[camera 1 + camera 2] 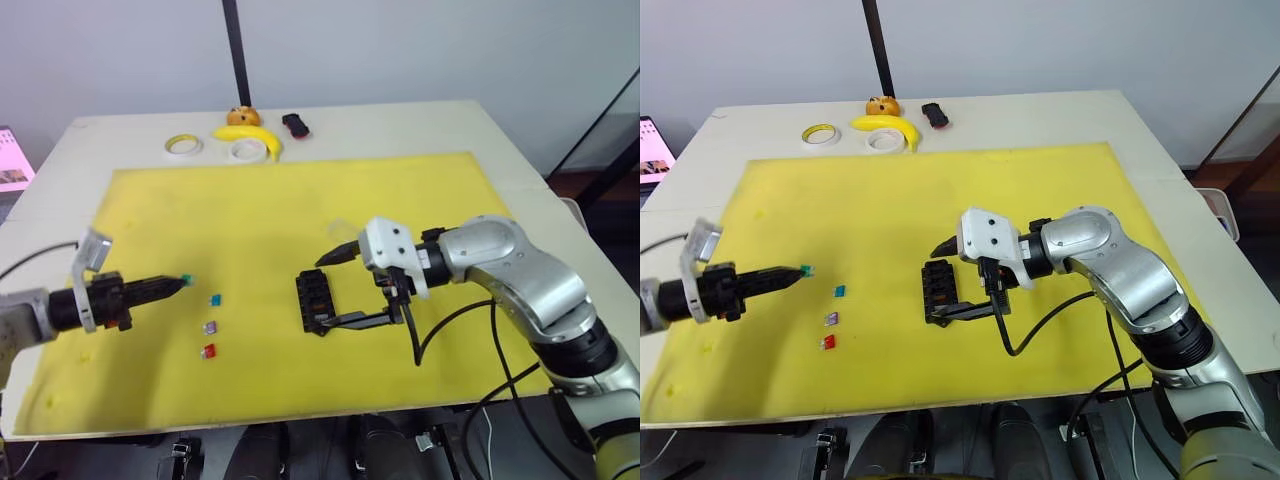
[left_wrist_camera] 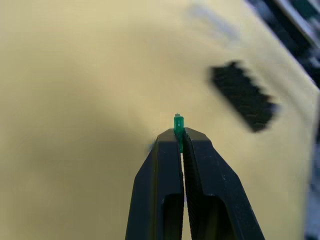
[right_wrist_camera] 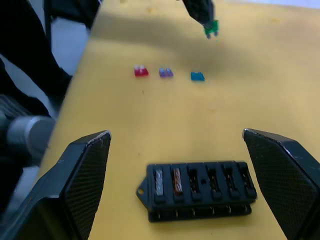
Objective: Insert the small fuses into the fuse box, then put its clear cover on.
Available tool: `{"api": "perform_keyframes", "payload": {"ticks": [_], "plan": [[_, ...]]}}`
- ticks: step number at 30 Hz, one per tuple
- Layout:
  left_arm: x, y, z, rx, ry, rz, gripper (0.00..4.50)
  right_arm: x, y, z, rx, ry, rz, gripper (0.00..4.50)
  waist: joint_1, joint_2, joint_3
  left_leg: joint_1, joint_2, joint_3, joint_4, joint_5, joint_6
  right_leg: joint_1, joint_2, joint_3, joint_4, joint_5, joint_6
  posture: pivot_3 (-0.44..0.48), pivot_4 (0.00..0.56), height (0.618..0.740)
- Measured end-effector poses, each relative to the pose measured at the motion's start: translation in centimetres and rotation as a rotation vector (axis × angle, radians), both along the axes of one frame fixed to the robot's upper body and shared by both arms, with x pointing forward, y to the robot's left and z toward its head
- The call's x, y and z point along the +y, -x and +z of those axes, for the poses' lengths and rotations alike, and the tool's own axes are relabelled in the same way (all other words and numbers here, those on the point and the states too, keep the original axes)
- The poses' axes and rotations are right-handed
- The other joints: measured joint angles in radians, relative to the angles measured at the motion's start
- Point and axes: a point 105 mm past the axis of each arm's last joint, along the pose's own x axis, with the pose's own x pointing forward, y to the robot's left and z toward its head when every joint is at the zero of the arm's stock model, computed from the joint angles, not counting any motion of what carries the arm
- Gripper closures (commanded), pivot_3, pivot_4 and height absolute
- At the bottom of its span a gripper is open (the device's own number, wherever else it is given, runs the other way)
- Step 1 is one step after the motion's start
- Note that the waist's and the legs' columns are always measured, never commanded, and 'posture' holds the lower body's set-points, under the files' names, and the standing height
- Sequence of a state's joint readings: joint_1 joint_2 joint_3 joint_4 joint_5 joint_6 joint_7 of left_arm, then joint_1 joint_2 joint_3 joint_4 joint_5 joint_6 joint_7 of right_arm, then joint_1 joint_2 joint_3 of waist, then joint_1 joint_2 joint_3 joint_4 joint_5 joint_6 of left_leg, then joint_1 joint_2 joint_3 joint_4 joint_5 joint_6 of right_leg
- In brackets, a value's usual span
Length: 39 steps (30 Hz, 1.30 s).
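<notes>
Fuse box (image 1: pixel 313 300) as landmark, lying flat on the yellow mat (image 1: pixel 280 200) that covers the worktop (image 1: pixel 500 130). Two of its slots at one end carry fuses, one grey (image 3: pixel 159 181) and one amber (image 3: pixel 176 180); the remaining slots are vacant. The right tool (image 1: pixel 338 287) hovers above the box with its fingers spread wide, one toward each short end, neither touching it. To the robot's left of the box, three loose fuses lie in a short line on the mat: blue (image 1: pixel 214 299) nearest the far edge, then purple (image 1: pixel 210 327), then red (image 1: pixel 208 351). Farther left, the left tool (image 1: pixel 170 286) is pinched tight on a green-teal fuse (image 2: pixel 178 122), held above the mat. Far behind the box, off the mat, rest two tape rolls (image 1: pixel 183 146), a banana (image 1: pixel 250 136) and a small black-and-red object (image 1: pixel 295 125).
</notes>
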<state>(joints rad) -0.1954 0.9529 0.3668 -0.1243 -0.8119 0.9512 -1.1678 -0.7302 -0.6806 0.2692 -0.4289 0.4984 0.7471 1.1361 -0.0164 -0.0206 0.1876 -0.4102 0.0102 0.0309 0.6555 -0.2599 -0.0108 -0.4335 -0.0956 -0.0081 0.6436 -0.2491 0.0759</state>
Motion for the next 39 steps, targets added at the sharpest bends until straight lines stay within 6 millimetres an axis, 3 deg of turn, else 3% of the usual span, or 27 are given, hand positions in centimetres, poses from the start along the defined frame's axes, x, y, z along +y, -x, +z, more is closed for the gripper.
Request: {"api": "perform_keyframes", "payload": {"ticks": [6,12,20,23,25,33,35,38,39], "plan": [[-4.9,0.7,3.3,-0.121,0.0,-0.264,4.42,0.5,0.8,2.9,0.147,-0.122,0.033,0.0,0.0,0.0,0.0,0.0,0.0,0.0,-0.004,0.001,0.0,-0.001,0.002,-0.002,0.0,0.001,0.001,0.0,0.15,0.74],[-7.3,1.0,4.2,-0.144,-0.011,-0.413,4.42,0.7,0.6,2.7,0.266,-0.158,0.011,0.0,0.0,0.0,0.0,0.0,0.001,0.001,-0.002,0.001,0.001,0.0,0.008,-0.003,0.001,0.002,0.004,0.0,0.15,0.74],[-9.1,1.3,4.0,-0.193,-0.072,-0.544,4.42,2.1,0.5,2.7,0.262,-0.146,-0.001,0.0,0.002,-0.001,0.0,0.0,0.004,-0.001,0.006,0.001,0.001,0.002,0.017,-0.003,0.003,0.003,0.006,0.0,0.15,0.74],[-9.8,1.3,4.2,-0.218,-0.077,-0.578,4.5,2.6,0.6,2.4,0.265,-0.11,0.005,0.91,0.002,-0.001,0.0,0.0,0.004,-0.001,0.006,0.001,0.001,0.002,0.017,-0.003,0.003,0.003,0.007,0.0,0.15,0.74],[-9.9,1.3,4.2,-0.222,-0.081,-0.582,4.5,2.8,0.7,2.0,0.27,-0.098,0.005,1.83,0.002,-0.001,0.0,0.0,0.004,-0.001,0.006,0.001,0.001,0.002,0.017,-0.003,0.003,0.003,0.007,0.0,0.15,0.74],[-10.5,1.1,3.7,-0.226,-0.097,-0.599,4.5,3.3,0.4,2.0,0.279,-0.094,-0.004,1.83,0.002,-0.001,0.0,0.0,0.004,-0.001,0.007,0.001,0.001,0.003,0.017,-0.003,0.003,0.003,0.007,0.0,0.15,0.74],[-10.6,1.0,3.8,-0.233,-0.093,-0.602,4.5,3.3,0.4,1.8,0.28,-0.087,-0.005,2.36,0.002,-0.001,0.0,0.0,0.004,-0.001,0.007,0.001,0.001,0.003,0.017,-0.003,0.003,0.003,0.007,0.0,0.15,0.74],[-10.8,1.0,4.0,-0.254,-0.09,-0.612,4.5,3.4,0.2,1.5,0.28,-0.072,-0.017,3.58,0.002,-0.001,0.0,0.0,0.004,-0.001,0.007,0.001,0.001,0.003,0.017,-0.003,0.003,0.003,0.007,0.0,0.15,0.74],[-10.8,1.0,4.0,-0.256,-0.089,-0.614,4.5,3.3,0.1,1.4,0.283,-0.07,-0.024,3.58,0.002,-0.001,0.0,0.0,0.004,-0.001,0.007,0.001,0.001,0.003,0.017,-0.003,0.003,0.003,0.007,0.0,0.15,0.74]]}}
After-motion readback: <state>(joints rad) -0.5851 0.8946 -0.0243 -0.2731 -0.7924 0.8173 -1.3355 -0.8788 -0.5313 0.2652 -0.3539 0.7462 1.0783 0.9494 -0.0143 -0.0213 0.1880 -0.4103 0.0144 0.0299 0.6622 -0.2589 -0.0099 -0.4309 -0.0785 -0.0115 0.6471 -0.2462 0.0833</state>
